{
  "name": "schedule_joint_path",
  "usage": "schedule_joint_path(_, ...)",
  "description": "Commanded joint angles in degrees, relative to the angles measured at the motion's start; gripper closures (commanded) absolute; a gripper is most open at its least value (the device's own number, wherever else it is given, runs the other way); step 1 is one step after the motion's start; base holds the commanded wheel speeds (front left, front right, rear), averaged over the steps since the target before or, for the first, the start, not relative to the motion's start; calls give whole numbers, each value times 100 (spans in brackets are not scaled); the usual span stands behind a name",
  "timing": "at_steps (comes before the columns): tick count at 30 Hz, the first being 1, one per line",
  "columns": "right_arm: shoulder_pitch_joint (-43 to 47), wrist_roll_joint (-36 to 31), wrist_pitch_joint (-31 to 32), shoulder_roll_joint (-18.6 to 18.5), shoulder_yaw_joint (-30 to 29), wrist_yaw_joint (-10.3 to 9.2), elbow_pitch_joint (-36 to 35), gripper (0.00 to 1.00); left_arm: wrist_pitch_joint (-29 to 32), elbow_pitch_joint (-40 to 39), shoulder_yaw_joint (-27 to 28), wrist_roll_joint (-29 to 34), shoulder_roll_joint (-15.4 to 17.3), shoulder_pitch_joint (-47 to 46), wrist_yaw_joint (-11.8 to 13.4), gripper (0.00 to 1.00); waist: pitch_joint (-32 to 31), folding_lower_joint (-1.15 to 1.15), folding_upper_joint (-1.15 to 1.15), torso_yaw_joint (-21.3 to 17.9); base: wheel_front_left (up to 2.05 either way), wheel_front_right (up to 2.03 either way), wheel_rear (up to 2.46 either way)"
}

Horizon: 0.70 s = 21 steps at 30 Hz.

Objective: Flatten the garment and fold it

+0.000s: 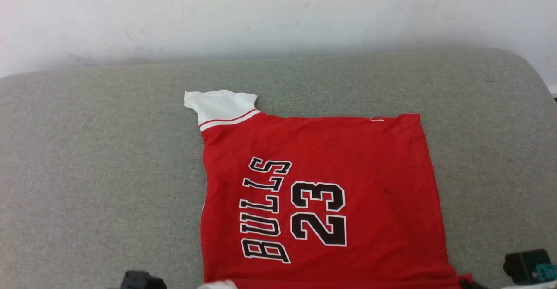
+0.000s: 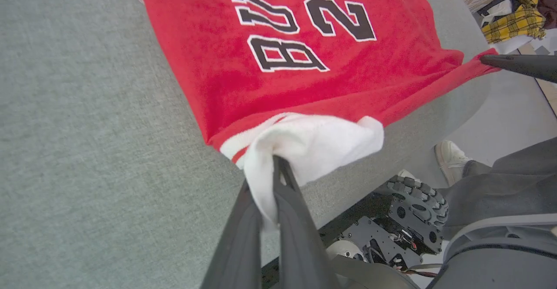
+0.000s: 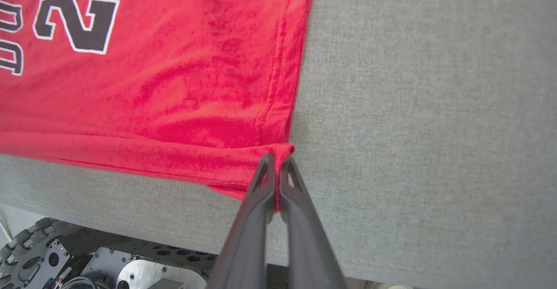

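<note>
Garment (image 1: 322,193) is on the grey counter (image 1: 87,171), spread flat with the print facing up. "BULLS" and "23" run away from me in the head view. The far white sleeve (image 1: 219,104) sticks out at the far left corner, its red-striped cuff seam lying flat on the counter. The red hem runs down the right side.

Left claw (image 2: 265,180) is pinched tight on the near white sleeve (image 2: 313,145). White cloth is bunched between the two dark fingers and spills out to the right of them, just off the counter's near edge.

Right claw (image 3: 276,160) is closed narrow on the near hem corner, with a sliver of red fabric caught between its fingertips. That corner is held up above the counter, and the near side of the shirt runs taut away from it.

In the left wrist view I see that red corner drawn to a point against the other arm's dark finger.

Below the counter edge I see the robot's base with a roller wheel (image 2: 413,202). Beside it is a person's pale shoe (image 2: 450,154) and grey trouser leg. A heap of clothes (image 2: 518,19) lies further off.
</note>
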Motion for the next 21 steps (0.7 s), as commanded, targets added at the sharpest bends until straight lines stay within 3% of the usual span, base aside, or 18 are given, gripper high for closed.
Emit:
schedule_joint_path(1,-173,-58,-96,-21,-27,-5,-49,100,-59,-43,94,88,73,-181,15,100,28,0,0,-7,0,0,0)
schedule_joint_path(10,-1084,-303,-522,-132,86,-5,33,100,-154,36,368,625,65,-1062,-249,100,375,0,0,-73,0,0,0)
schedule_joint_path(21,-2222,-503,-736,-214,375,-5,661,100,-480,975,565,1002,-525,-2075,-690,100,1250,0,0,-85,0,0,0)
